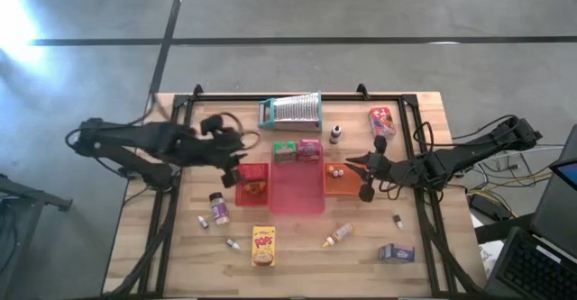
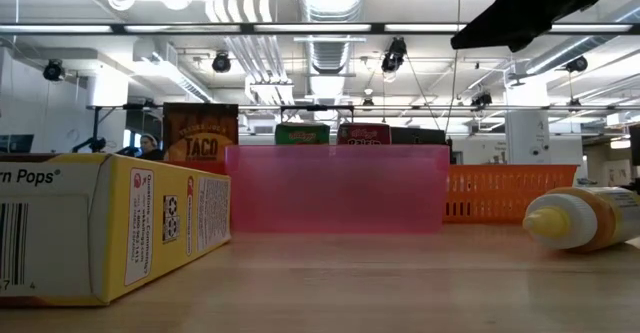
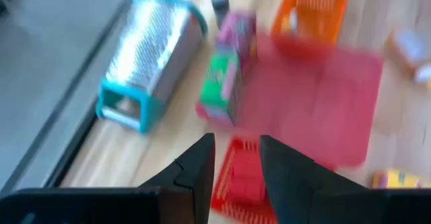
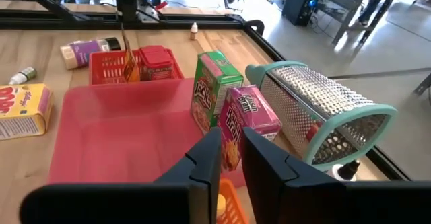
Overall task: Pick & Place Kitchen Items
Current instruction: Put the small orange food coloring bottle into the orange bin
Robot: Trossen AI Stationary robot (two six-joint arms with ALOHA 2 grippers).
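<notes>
Table (image 1: 180,246): pale wood planks, black frame round the edge.
Pink tray (image 1: 297,188): flat, translucent plastic, at table centre.
Red basket (image 1: 253,181): slatted plastic, touching pink tray's left side; something red inside, plus a brown packet (image 4: 130,68) standing in it.
Orange basket (image 1: 341,180): slatted plastic, on pink tray's right side; two small pale items inside.
Grater (image 1: 290,111): ribbed silver metal, teal frame, lying flat at far edge; not a grocery.
Yellow box (image 1: 262,246): cardboard, lying flat near front edge, loose.
Green box (image 1: 285,151) and pink box (image 1: 309,150): cardboard, upright, side by side inside pink tray, at its far end.
Red packet (image 1: 382,121): far right, loose.
Blue box (image 1: 396,253): front right, loose.
Squeeze bottle (image 1: 337,236): on its side, yellow cap.
Spice jar (image 1: 218,207): purple label, left of tray.
Left gripper (image 1: 236,168): above red basket, fingers part open, nothing between them.
Right gripper (image 4: 225,158): over orange basket, fingers nearly together, nothing between them.
Progress: early, by the look; most groceries lie loose on the table.
</notes>
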